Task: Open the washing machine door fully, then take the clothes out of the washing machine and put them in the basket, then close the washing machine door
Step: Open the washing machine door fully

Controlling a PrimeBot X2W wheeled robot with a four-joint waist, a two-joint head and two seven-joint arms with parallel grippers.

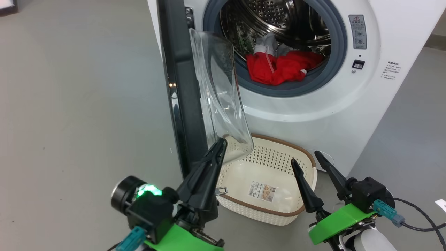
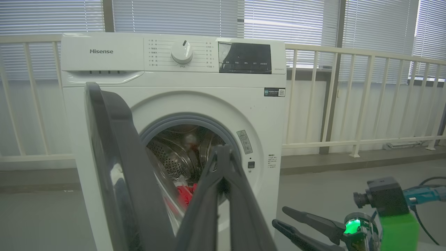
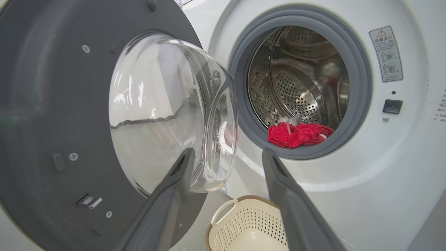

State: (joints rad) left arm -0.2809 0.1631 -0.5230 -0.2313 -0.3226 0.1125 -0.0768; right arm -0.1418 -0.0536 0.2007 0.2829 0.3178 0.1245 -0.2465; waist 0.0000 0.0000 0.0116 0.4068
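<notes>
Red clothes (image 1: 282,68) with a few pale pieces on top lie at the front lip of the steel drum (image 1: 264,17) and spill onto the grey gasket (image 1: 289,89). They are well beyond and above the tips of the right gripper (image 1: 304,157), whose two fingers stand spread wide with nothing between them. The basket (image 1: 271,155) sits empty just past those same tips, close against the washing machine (image 1: 313,115). The left gripper (image 1: 219,146) has its fingers pressed together and holds nothing. The door (image 1: 181,87) stands just to the left of them, roughly square to the machine's front, and its glass bowl (image 1: 219,87) bulges out beyond their tip and over the basket's far left corner. Whether the tip touches the door I cannot tell. I judge the door not yet fully open, so the next push probably falls to the closed left fingers. On that glossy black surface a narrow tip could skid off, and the door might drift back. If the right fingers reach in while the door stands like this, they could knock the bowl, which crowds the space to their left. The clothes could also catch on the gasket's fold, and a bundle released short would land on the bowl or beside the basket.
</notes>
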